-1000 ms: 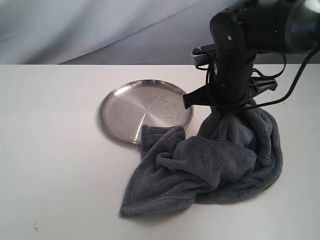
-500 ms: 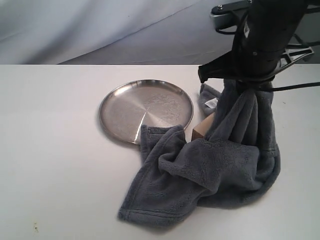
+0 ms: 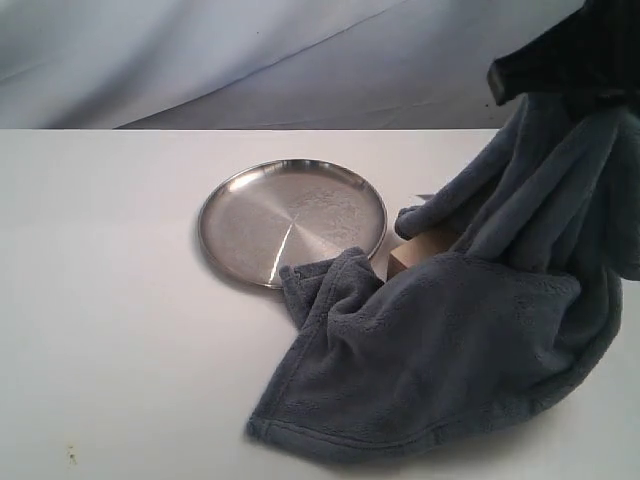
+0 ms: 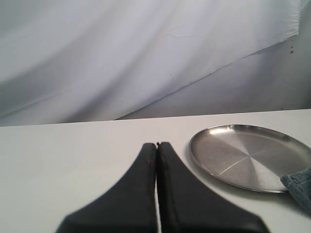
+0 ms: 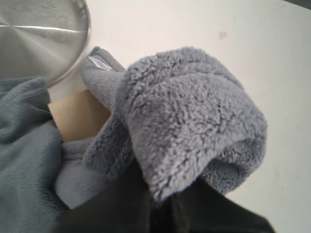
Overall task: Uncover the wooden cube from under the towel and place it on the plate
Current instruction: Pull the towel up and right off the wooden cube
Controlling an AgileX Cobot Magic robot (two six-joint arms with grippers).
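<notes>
Right hand (image 5: 163, 211) held high — clamping towel (image 3: 450, 340) — wooden cube (image 3: 425, 248) peeking.

Plate (image 3: 270, 215) open; towel (image 3: 450, 340) on rim & half over cube (image 3: 420, 250)

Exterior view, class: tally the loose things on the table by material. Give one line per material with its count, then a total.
Metal: 1, the plate
Cloth: 1, the towel
Wood: 1, the wooden cube, partly hidden by the towel
Total: 3
</notes>
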